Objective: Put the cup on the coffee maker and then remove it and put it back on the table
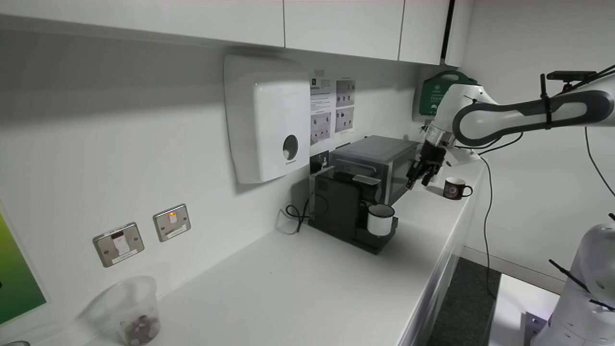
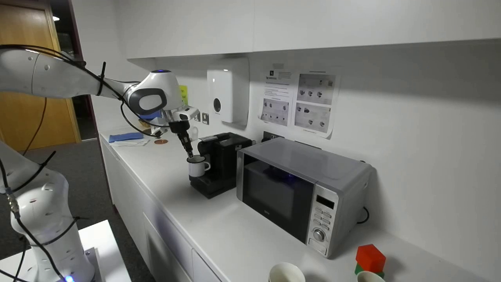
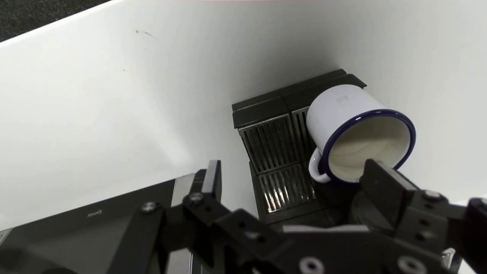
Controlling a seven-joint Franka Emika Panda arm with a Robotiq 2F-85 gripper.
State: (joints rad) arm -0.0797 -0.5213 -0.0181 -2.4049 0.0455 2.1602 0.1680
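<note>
The cup, white with a dark blue rim and a handle, stands upright on the front drip tray of the coffee maker. It also shows in an exterior view and in the wrist view, handle toward the microwave side. My gripper is open, with nothing between its fingers. In the wrist view one fingertip overlaps the cup's opening; the other is beyond the tray's side. In an exterior view the gripper is above and beside the cup; I cannot tell whether it touches. The table is the white countertop.
A microwave stands beside the coffee maker. A dark mug is near the counter edge. A clear container, a cup and a red block stand on the counter. A white dispenser hangs on the wall.
</note>
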